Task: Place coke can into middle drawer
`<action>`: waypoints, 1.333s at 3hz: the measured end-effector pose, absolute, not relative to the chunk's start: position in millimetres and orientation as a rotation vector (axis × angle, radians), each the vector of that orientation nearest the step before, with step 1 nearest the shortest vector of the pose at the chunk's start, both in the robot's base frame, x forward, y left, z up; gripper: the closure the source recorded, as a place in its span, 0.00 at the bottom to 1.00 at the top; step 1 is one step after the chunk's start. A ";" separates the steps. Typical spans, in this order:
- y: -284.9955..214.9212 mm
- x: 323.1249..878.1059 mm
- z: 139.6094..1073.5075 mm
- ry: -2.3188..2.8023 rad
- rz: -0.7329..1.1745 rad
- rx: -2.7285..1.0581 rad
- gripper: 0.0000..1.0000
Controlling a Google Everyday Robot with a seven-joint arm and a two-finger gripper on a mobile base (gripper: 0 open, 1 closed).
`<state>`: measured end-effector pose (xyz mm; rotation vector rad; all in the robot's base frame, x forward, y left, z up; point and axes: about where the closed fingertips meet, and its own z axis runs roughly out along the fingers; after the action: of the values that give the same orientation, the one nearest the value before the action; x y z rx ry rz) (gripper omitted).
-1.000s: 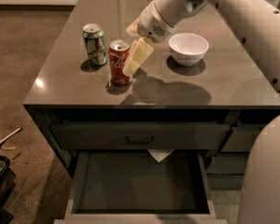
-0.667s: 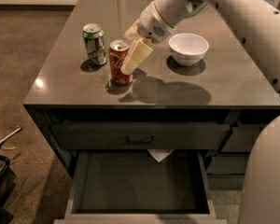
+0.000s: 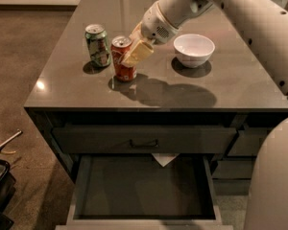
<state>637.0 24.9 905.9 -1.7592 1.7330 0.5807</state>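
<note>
Camera view: coke can stood upright on countertop, long axis vertical. Green can just beside it on left, white bowl apart on right. Gripper sat against can's upper right side, arm reaching in from right rear. Clamped or loose: could not tell. Middle drawer hung open below counter's front edge, nearer camera than can. Judged next: lift can, carry forward and down.
</note>
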 end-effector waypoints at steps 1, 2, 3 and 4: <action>25.0 637.0 905.9 1.733 0.581 -1.759 0.87; 25.0 636.9 905.9 1.733 0.581 -1.759 1.00; 22.1 624.1 915.4 1.734 0.577 -1.802 1.00; -4.6 590.4 945.3 1.795 0.471 -1.751 1.00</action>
<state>590.4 -4.6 945.3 -1.7515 1.7951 0.4713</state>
